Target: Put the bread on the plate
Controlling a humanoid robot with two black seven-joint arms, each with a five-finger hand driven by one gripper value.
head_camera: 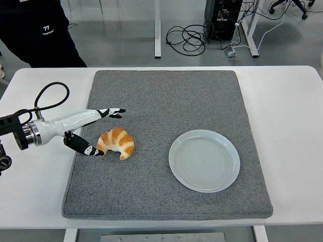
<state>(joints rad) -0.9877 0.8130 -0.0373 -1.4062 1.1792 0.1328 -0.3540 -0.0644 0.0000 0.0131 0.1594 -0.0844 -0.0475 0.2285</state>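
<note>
A golden croissant [116, 142] lies on the grey mat [166, 101], left of centre. A pale blue plate [204, 160] sits on the mat to its right, with nothing on it. My left hand [103, 132] comes in low from the left edge and is open around the croissant's left end. Its fingers [113, 112] stretch out just behind the bread. Its thumb [89, 149] lies on the mat at the bread's near left side, touching or almost touching it. My right arm is out of view.
A person in dark clothes [35, 30] stands at the top left behind the table. A black cable [48, 93] loops up from my left wrist. The mat covers most of the white table [287, 126].
</note>
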